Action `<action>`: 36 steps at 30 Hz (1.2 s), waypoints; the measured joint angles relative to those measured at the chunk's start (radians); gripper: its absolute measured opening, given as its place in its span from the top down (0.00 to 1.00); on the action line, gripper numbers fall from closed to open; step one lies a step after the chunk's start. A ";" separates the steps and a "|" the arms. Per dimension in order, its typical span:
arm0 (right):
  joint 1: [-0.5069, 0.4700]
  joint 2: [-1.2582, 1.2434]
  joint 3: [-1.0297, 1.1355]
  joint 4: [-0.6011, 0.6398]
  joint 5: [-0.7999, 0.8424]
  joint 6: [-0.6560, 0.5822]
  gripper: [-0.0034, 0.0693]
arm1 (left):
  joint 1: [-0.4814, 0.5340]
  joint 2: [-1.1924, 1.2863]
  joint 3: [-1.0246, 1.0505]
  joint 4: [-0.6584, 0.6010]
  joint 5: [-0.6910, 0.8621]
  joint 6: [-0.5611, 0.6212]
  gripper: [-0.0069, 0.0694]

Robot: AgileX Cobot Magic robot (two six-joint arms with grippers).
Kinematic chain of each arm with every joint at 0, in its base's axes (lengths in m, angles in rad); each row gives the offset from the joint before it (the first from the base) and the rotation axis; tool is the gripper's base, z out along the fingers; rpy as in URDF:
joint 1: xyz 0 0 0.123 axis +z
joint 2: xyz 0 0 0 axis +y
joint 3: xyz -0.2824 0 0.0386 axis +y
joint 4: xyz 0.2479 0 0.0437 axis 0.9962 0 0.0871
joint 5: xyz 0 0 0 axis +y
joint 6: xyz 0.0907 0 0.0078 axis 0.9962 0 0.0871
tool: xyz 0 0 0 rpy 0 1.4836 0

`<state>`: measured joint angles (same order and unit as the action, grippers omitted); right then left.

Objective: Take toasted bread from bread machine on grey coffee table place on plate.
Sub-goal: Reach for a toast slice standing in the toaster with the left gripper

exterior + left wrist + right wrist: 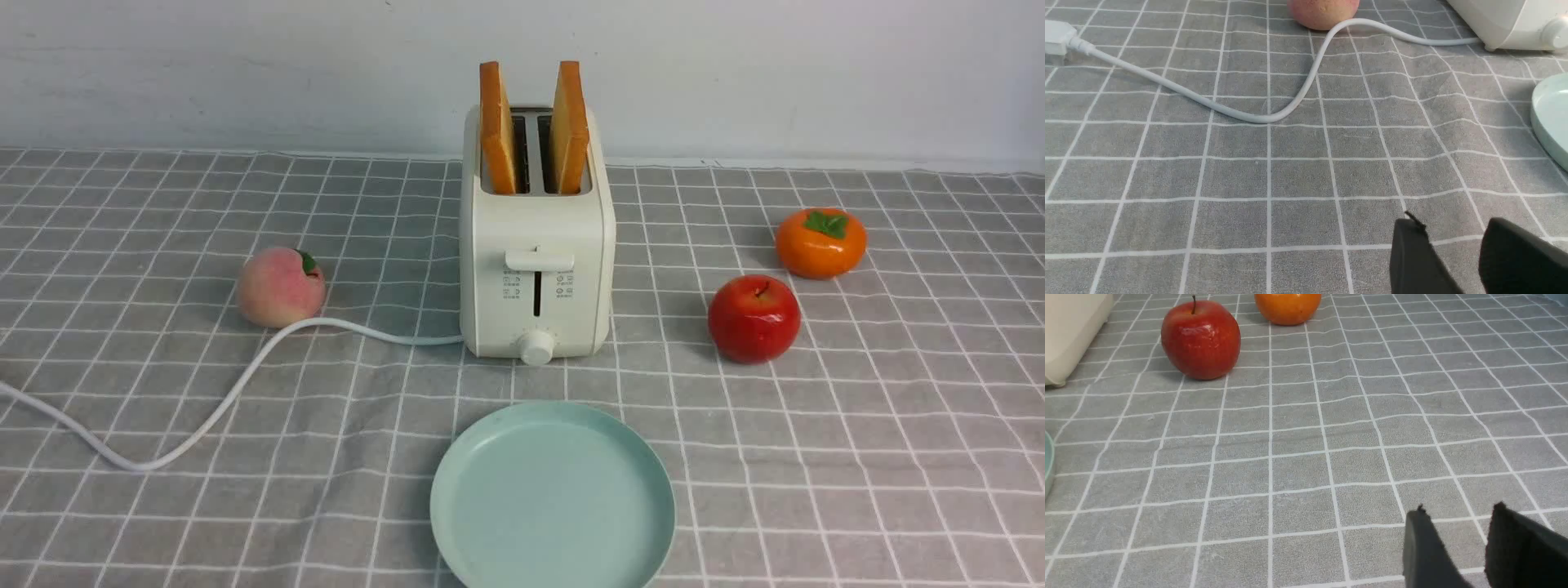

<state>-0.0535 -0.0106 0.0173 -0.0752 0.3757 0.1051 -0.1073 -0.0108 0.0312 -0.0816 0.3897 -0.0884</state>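
Two slices of toasted bread stand upright in the slots of the cream-white bread machine (536, 269): a left slice (497, 126) and a right slice (569, 126). The mint-green plate (552, 498) lies bare in front of the bread machine on the grey coffee table (857, 425). Neither gripper shows in the front view. My left gripper (1453, 234) is open and empty above the cloth; the plate's rim (1551, 118) and the bread machine's corner (1511, 20) show in its view. My right gripper (1457, 524) is open and empty above the cloth, with the bread machine's edge (1069, 330) far off.
A peach (280, 287) lies left of the bread machine, with the white cord (212, 408) curving past it to a plug (1057, 36). A red apple (753, 318) and an orange persimmon (820, 242) lie to the right. A white wall stands behind.
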 joint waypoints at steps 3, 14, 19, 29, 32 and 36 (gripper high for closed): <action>0.000 0.000 0.000 0.000 0.000 0.000 0.62 | 0.000 0.000 0.000 0.000 0.000 0.000 0.60; 0.000 0.000 0.000 0.000 0.000 0.000 0.62 | 0.000 0.000 0.000 0.000 0.000 0.000 0.60; 0.000 0.000 0.000 0.000 0.000 0.000 0.62 | 0.000 0.000 0.000 0.005 -0.003 0.001 0.60; 0.000 0.000 0.000 0.008 0.001 0.000 0.62 | 0.000 0.000 0.000 -0.276 -0.213 -0.142 0.60; 0.000 0.000 0.002 0.119 -0.027 0.037 0.62 | 0.000 0.000 0.000 -0.447 -0.353 -0.209 0.60; 0.000 0.000 0.008 0.433 -0.126 0.172 0.62 | 0.000 0.000 0.000 -0.658 -0.503 -0.256 0.63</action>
<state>-0.0535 -0.0106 0.0249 0.3581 0.2499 0.2775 -0.1073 -0.0108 0.0312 -0.7395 -0.1137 -0.3439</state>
